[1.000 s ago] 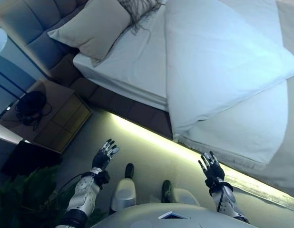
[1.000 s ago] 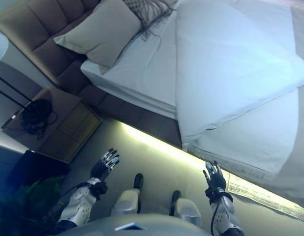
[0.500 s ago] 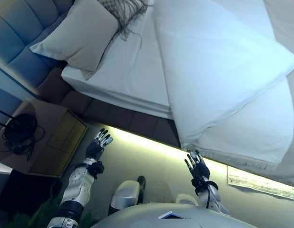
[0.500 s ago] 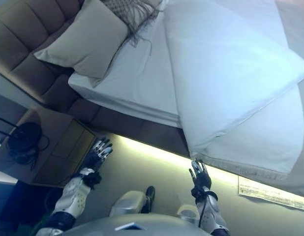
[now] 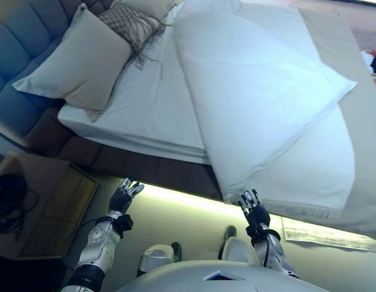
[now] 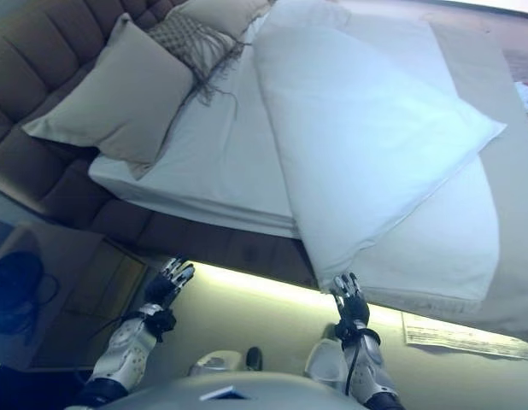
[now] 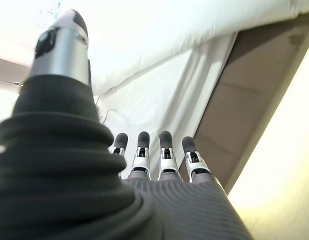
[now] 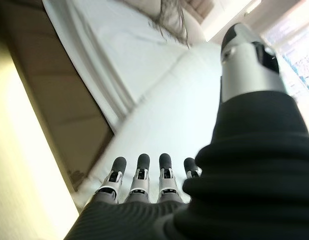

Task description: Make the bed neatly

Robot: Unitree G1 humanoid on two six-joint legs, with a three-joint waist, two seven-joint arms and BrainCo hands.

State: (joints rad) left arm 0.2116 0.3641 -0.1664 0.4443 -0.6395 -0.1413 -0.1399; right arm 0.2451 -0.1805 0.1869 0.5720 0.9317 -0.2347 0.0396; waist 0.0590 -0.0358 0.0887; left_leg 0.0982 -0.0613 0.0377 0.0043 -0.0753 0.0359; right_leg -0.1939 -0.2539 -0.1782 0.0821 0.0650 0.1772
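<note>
The bed (image 5: 145, 106) has a white sheet and a white duvet (image 5: 261, 91) folded back into a diagonal flap, its corner hanging over the near edge. A beige pillow (image 5: 75, 61) leans on the headboard at the left, a fringed patterned cushion (image 5: 130, 21) beside it. My left hand (image 5: 122, 196) is open and empty, raised just below the bed's dark base (image 5: 157, 170). My right hand (image 5: 254, 210) is open and empty just under the hanging duvet corner (image 6: 332, 256). Both wrist views show straight fingers (image 7: 164, 155) (image 8: 139, 175) pointing at the bed's side.
A wooden nightstand (image 5: 30, 207) with a dark object on it stands at the lower left. A lit strip runs under the bed's side (image 5: 188, 198). A beige cover (image 5: 358, 152) lies over the bed's right part. A paper (image 5: 328, 234) lies on the floor at right.
The camera has moved closer to the bed, so the whole view has shifted. Both open hands have come up nearer the bed's side; the right hand now sits under the duvet corner.
</note>
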